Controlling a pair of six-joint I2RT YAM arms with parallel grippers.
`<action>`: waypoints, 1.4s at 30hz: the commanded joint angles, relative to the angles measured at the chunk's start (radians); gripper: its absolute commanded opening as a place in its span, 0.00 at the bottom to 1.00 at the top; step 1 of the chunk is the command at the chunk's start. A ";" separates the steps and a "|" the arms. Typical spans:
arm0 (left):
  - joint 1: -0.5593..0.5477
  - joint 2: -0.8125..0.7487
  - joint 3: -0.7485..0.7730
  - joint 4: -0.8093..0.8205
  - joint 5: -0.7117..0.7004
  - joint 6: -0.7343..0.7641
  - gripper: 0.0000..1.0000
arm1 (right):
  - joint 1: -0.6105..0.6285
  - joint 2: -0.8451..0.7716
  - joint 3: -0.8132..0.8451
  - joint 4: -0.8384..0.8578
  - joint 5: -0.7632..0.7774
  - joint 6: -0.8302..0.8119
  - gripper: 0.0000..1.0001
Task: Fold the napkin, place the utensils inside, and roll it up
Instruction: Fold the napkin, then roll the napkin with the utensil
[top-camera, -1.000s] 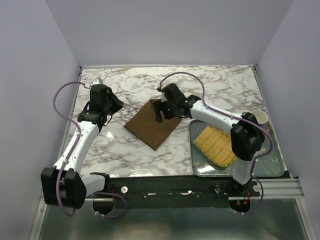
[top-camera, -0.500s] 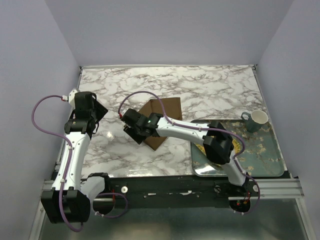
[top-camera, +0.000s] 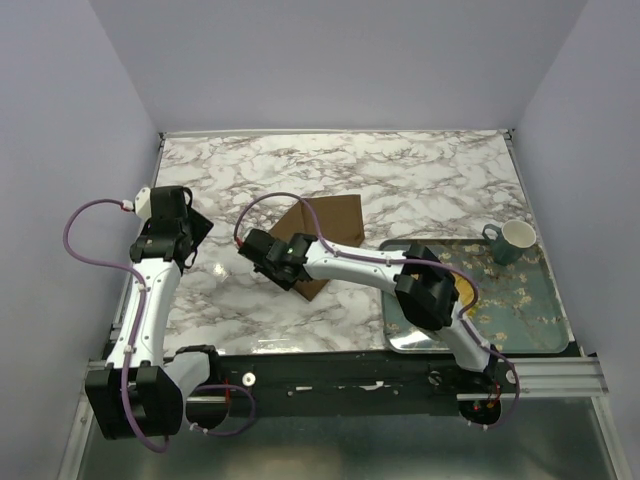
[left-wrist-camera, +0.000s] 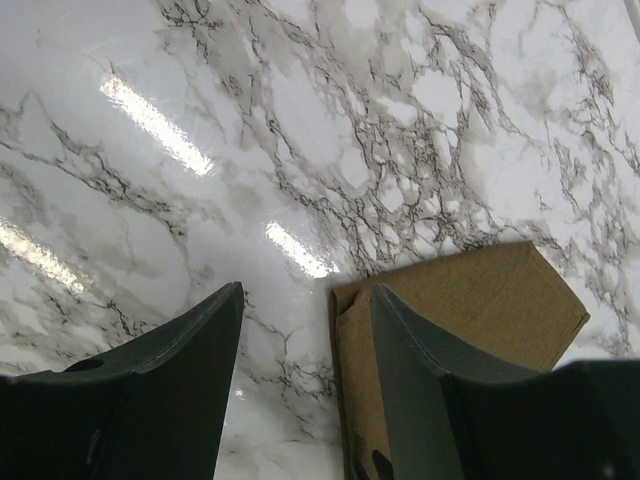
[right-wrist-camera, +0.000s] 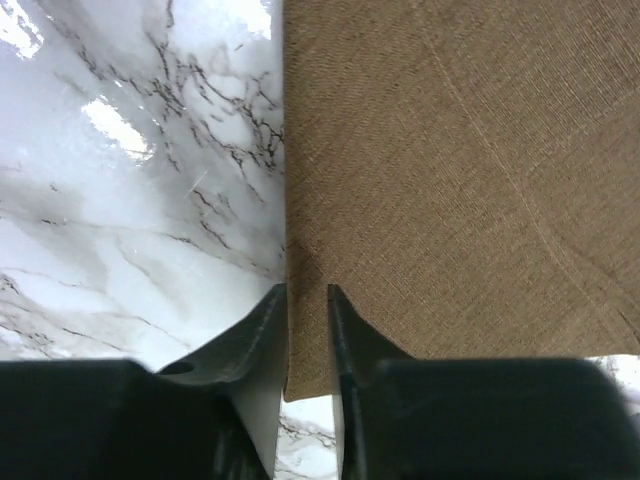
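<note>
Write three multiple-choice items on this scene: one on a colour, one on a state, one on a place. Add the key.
1. What colour is the napkin? A white; B teal; C brown.
2. How is the left hand? A shut on the napkin; B open and empty; C shut on a fork.
3. Where does the mug stand? A at the tray's far right corner; B on the napkin; C in the left hand.
Key: 1 C, the cloth is plain brown; 2 B, its fingers stand apart with only the table between them; 3 A, the top view shows it on the tray.
</note>
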 joint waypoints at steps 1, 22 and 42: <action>0.013 0.007 -0.017 -0.003 -0.018 -0.022 0.63 | 0.026 0.046 0.030 -0.038 0.040 0.023 0.27; 0.015 0.024 -0.011 0.001 -0.004 -0.010 0.63 | 0.029 0.101 0.025 -0.018 0.103 -0.003 0.49; 0.019 0.013 -0.043 0.006 -0.007 -0.014 0.64 | 0.042 0.188 -0.001 -0.016 0.267 0.036 0.34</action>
